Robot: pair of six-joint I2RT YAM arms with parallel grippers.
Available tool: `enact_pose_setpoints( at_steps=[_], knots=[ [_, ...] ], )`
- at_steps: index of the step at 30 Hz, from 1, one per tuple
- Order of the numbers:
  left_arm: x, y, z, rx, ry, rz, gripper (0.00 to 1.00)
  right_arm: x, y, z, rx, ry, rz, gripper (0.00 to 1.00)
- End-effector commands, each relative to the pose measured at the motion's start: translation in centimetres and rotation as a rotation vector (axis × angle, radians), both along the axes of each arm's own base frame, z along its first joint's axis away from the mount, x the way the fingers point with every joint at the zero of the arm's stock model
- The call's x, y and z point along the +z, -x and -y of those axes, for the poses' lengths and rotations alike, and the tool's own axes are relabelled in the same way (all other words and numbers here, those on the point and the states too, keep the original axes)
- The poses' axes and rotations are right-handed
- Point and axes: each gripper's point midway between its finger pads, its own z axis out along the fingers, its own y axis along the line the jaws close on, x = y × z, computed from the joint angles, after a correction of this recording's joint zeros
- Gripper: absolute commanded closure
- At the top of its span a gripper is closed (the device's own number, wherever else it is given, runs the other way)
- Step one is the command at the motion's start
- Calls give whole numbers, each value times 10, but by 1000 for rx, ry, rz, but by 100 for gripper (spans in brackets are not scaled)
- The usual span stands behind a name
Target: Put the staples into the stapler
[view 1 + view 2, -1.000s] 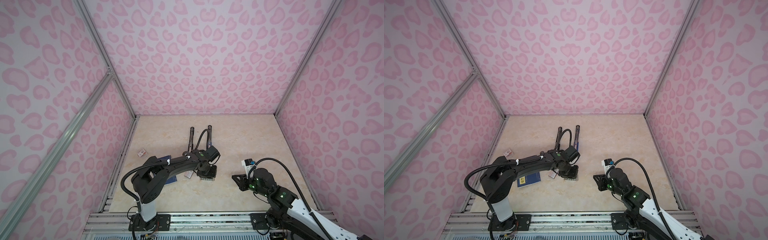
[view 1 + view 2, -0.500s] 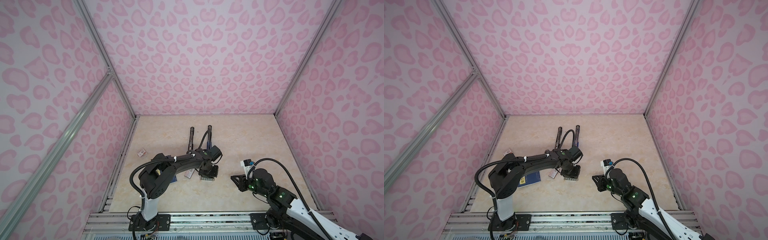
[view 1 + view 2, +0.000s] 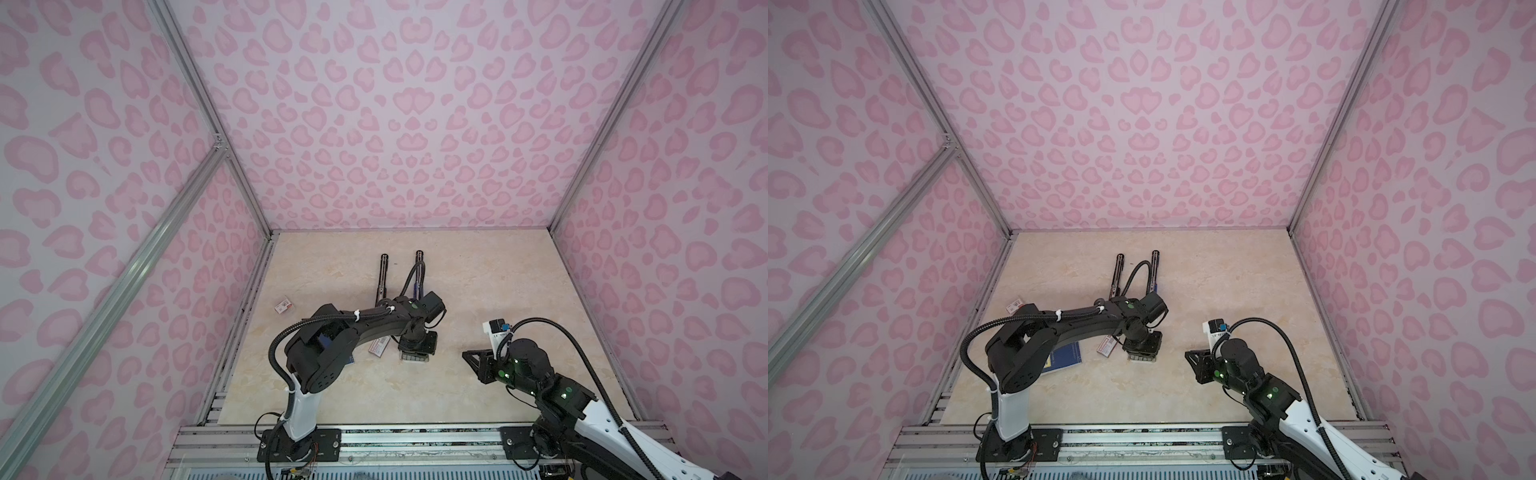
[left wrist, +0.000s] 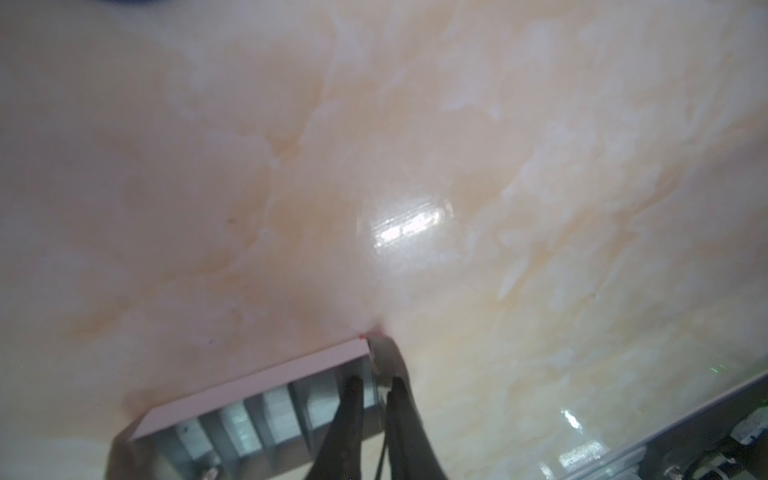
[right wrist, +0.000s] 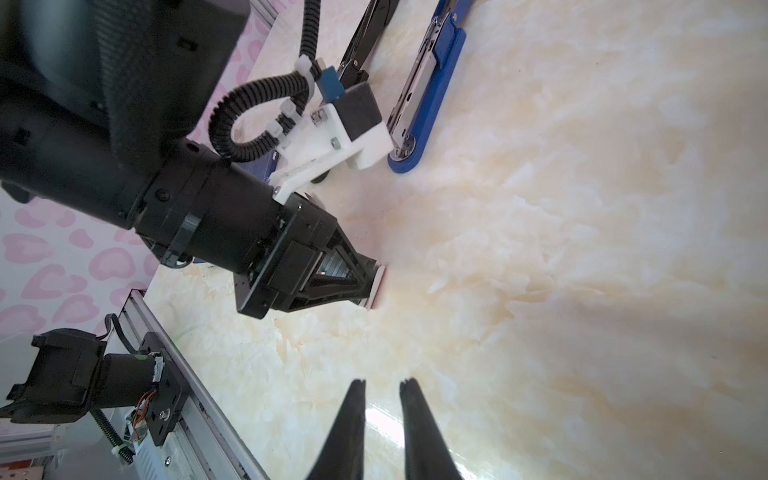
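The left end effector (image 4: 376,386) points down at the desk (image 3: 478,282). Its two fingers (image 4: 353,415) are drawn close together and straddle the end wall of an open white tray (image 4: 257,384), which they appear to pinch. The staples (image 4: 270,413) lie inside this tray as silvery-grey strips side by side, just beside the fingers. In both top views the tray sits near the middle of the desk, under the left wrist. Just to its left lies a white-and-red box sleeve (image 3: 379,347). Further left is a blue booklet (image 3: 1065,357), partly under the left arm. Beyond the wrist two staplers lie opened flat, side by side: a black stapler (image 3: 382,276) and a blue stapler (image 5: 446,75). A second small white-and-red box (image 3: 284,306) sits near the left wall. The right end effector (image 5: 382,386) hovers over bare desk, well apart from the tray, with its fingers slightly parted and empty.
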Motion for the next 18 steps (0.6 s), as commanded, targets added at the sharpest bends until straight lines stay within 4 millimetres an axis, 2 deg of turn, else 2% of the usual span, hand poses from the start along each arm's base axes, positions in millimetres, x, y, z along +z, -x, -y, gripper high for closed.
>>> enact_pose_setpoints(
  at_steps=[1,12,18],
  knots=[
    [0,1,0,-15,-5,-9,88,-1,-1,2,-10,5,9,80],
    [-2,4,0,-19,-10,-21,97,-2,-1,4,-21,7,12,80],
    [15,2,-4,-21,-1,18,97,-1,-1,7,-34,3,18,81]
  ],
)
